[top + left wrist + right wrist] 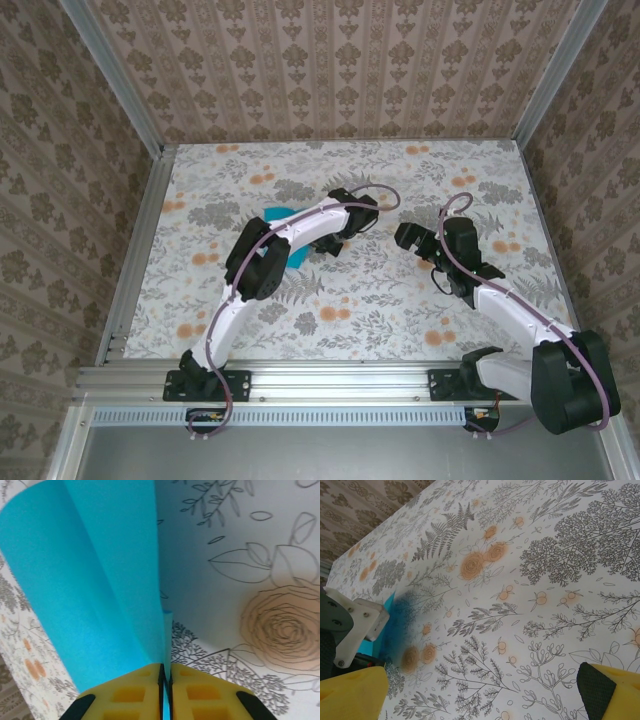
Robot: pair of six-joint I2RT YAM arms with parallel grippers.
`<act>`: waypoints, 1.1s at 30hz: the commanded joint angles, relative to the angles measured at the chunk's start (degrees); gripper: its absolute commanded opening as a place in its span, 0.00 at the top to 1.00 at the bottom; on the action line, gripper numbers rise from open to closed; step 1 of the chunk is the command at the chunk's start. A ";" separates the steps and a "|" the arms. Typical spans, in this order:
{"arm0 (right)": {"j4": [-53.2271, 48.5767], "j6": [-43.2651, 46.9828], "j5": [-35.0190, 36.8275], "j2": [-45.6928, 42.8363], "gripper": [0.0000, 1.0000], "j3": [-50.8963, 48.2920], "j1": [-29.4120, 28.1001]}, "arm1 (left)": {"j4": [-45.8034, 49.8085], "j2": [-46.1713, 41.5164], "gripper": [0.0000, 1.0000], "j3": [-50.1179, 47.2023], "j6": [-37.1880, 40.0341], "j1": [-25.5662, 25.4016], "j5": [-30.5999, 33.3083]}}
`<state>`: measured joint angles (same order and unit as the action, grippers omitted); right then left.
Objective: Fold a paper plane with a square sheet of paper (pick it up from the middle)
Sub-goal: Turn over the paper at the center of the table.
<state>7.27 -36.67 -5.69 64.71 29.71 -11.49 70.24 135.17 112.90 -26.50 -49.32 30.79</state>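
Starting at the middle of the floral table (450,320), the left gripper (165,672) is seen from its own wrist camera with its yellow fingers (130,692) pressed almost together. A thin edge of the square sheet of paper (100,580) is pinched in the narrow slit between them. From that pinch the turquoise paper is fanned upward and to the left, and a long straight crease is seen running through it, so the sheet is bent into two panels rather than lying flat. Printed leaves and an orange rose of the table are seen just beside the paper.

From above, the left arm (250,265) is stretched from the table's near edge toward its centre. Bits of the turquoise sheet (278,212) are seen on either side of the forearm, near the table's middle.

Over the table's right half, the right gripper (408,237) is turned toward the centre, apart from the paper. In its wrist view the right gripper (480,675) is spread wide, one yellow finger (350,695) at each lower corner, with nothing held between them. A patch of turquoise (395,620) is glimpsed there beside a white part of the left arm.
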 commanded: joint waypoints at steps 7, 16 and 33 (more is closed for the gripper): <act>-0.94 -1.74 2.70 -1.47 0.00 -1.41 1.11 | -1.64 0.28 0.75 -1.08 0.46 -0.16 -4.57; -0.68 -2.02 2.64 -1.01 0.00 -1.50 1.34 | -2.39 -3.82 0.68 0.67 0.95 -0.49 -11.04; 0.76 -2.01 -4.67 5.50 0.00 1.39 1.29 | -31.04 -30.14 0.43 -26.57 -5.90 13.90 -40.73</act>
<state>7.16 -37.95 -7.64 68.99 29.19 -10.48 45.80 105.54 91.90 -29.15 -38.30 -1.89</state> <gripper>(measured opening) 0.998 0.573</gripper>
